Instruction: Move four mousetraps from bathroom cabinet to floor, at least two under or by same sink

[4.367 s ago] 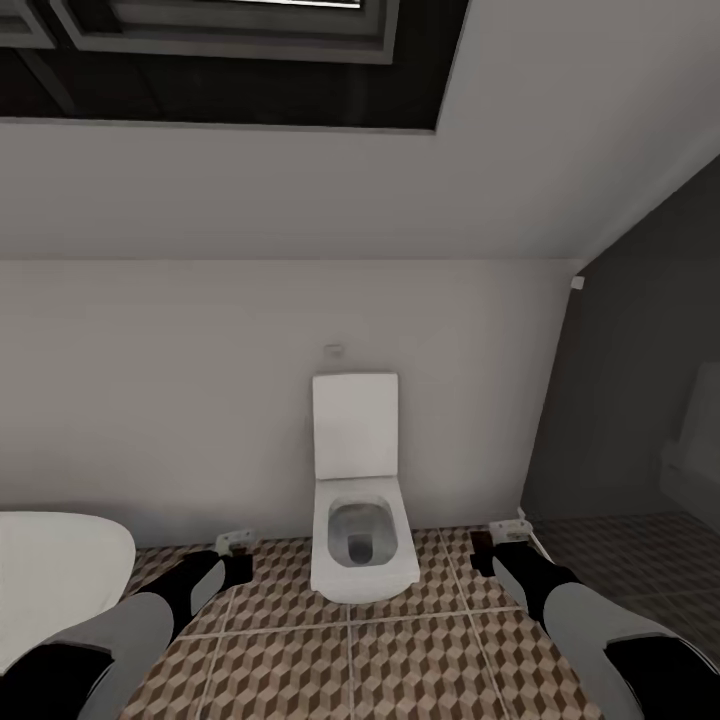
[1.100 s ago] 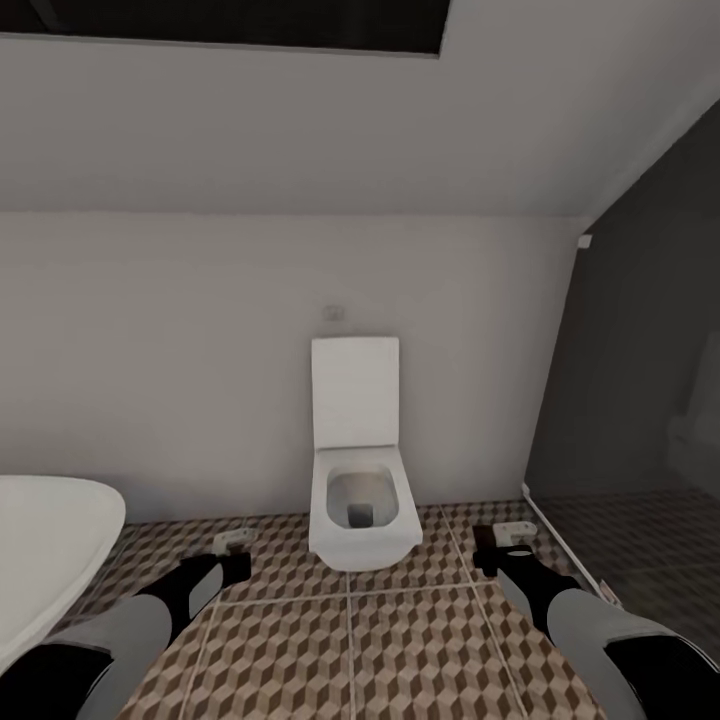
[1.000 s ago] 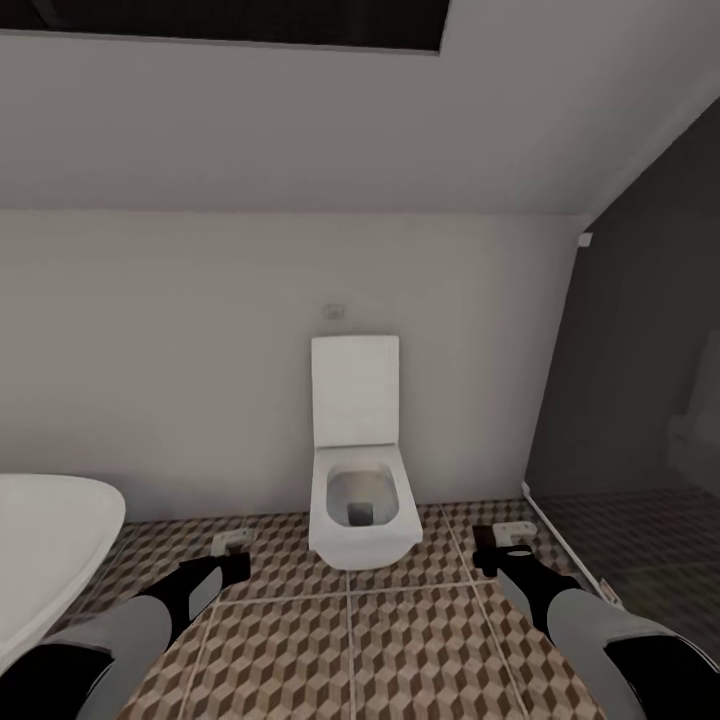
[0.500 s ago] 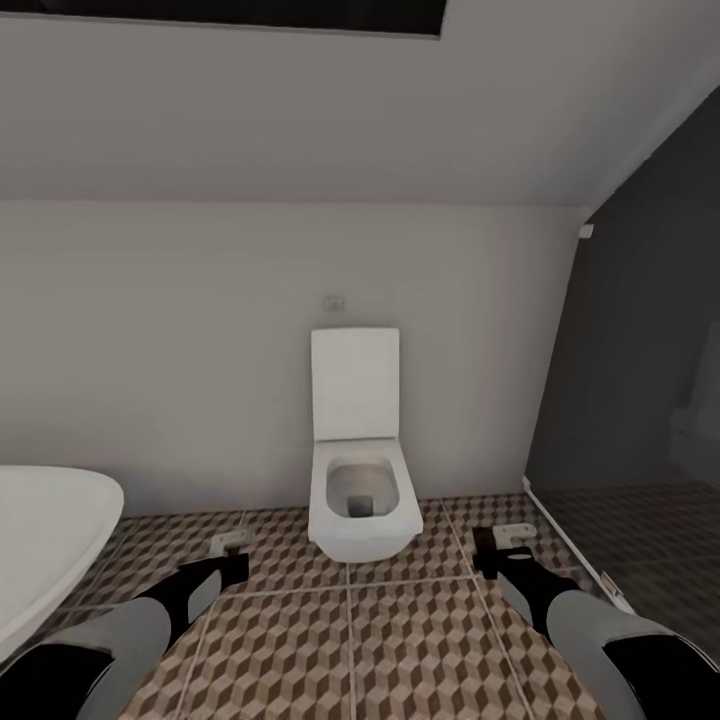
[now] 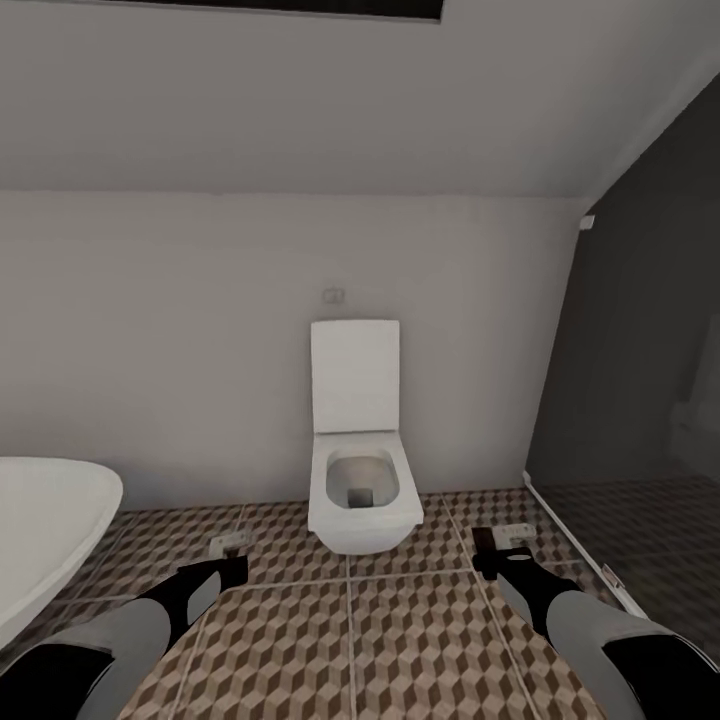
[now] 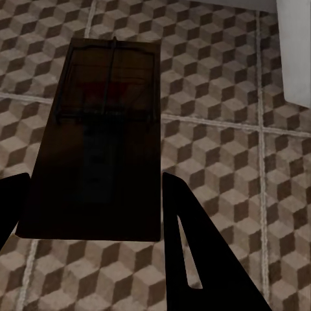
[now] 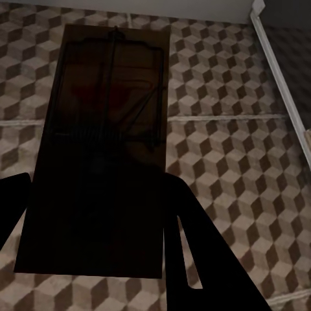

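Each gripper holds one flat dark-brown mousetrap with thin metal wires. My left gripper (image 6: 91, 188) is shut on a mousetrap (image 6: 103, 129) that hangs above the bathroom floor (image 6: 220, 162). My right gripper (image 7: 94, 188) is shut on another mousetrap (image 7: 110, 116) over the same cube-pattern tiles (image 7: 227, 168). In the head view the left gripper (image 5: 228, 555) and right gripper (image 5: 510, 545) reach forward low over the floor (image 5: 400, 640), one on each side of the toilet. The cabinet and the sink are out of view.
A white toilet (image 5: 360, 470) with its lid up stands against the pale wall straight ahead. A white oval bathtub (image 5: 50, 540) curves in at the left. A dark glass partition (image 5: 640, 380) with a pale floor strip (image 5: 580, 555) closes the right side.
The whole head view has shifted: the toilet sits higher in the picture and more floor shows in front of it. Both grippers keep their hold on the mousetraps.
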Tool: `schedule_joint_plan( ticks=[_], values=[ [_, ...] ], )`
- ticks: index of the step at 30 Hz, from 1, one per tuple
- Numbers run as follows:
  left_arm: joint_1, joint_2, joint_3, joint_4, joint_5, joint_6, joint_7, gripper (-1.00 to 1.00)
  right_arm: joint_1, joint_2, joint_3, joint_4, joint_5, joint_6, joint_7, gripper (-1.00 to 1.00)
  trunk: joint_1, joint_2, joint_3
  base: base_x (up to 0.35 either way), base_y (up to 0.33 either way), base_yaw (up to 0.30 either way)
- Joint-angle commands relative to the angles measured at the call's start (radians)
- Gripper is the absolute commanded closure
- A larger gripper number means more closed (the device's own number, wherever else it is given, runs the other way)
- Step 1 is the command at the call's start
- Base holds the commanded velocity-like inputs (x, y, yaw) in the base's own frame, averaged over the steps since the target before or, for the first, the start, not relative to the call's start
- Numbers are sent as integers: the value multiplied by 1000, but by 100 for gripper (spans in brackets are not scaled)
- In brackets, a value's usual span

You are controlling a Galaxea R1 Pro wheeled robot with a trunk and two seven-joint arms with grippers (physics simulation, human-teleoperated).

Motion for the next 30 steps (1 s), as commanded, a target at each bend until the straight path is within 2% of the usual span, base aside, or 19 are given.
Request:
schedule_joint_plan(
  ticks=[1, 30],
  values=[
    [0, 0, -9, -3, 7, 7, 4, 100, 0, 0, 9, -2, -6, 6, -5, 100, 4, -8, -4, 0, 0, 0],
    [0, 0, -9, -2, 11, 6, 4, 100, 0, -2, 9, -2, -6, -1, -5, 100, 115, -211, -95, 0, 0, 0]
  ],
)
